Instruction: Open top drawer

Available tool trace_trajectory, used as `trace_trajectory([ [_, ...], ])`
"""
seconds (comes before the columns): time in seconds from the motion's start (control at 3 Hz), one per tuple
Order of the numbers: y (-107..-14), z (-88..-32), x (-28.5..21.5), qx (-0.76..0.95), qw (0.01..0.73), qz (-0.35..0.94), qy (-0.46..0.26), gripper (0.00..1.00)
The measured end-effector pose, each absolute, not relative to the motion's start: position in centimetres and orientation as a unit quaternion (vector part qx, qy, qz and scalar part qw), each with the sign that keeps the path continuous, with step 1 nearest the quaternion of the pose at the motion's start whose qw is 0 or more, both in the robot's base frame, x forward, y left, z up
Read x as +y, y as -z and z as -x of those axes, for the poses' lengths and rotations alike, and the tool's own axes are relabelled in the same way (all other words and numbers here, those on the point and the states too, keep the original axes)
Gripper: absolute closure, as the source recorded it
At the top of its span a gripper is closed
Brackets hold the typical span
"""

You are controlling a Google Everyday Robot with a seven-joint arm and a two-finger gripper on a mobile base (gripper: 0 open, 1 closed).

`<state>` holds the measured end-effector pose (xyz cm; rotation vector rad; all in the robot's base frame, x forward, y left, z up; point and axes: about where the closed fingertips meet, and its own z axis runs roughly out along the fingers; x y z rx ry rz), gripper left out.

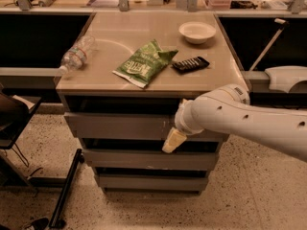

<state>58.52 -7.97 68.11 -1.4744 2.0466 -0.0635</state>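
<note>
The top drawer [115,125] is the widest grey, handleless front, just under the tan counter top [115,37], with a dark gap above it. It looks slightly out from the cabinet. My gripper [173,141], pale yellow at the end of the white arm [240,116], reaches in from the right. It hangs at the lower edge of the top drawer front, right of its middle, over the dark gap below. Whether it touches the front is hidden.
Two slimmer grey drawer fronts [139,159] sit below. On the counter lie a plastic bottle [74,56], a green chip bag [145,63], a black bar [190,64] and a white bowl [197,31]. A dark chair [10,118] and black pole [67,186] stand left.
</note>
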Motion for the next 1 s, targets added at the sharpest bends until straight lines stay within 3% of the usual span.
trace_trajectory([
  [0.67, -62.4, -59.9, -5.6, 0.795, 0.261, 0.547, -0.019, 0.00],
  [1.0, -63.0, -59.8, -5.7, 0.795, 0.261, 0.547, -0.019, 0.19],
])
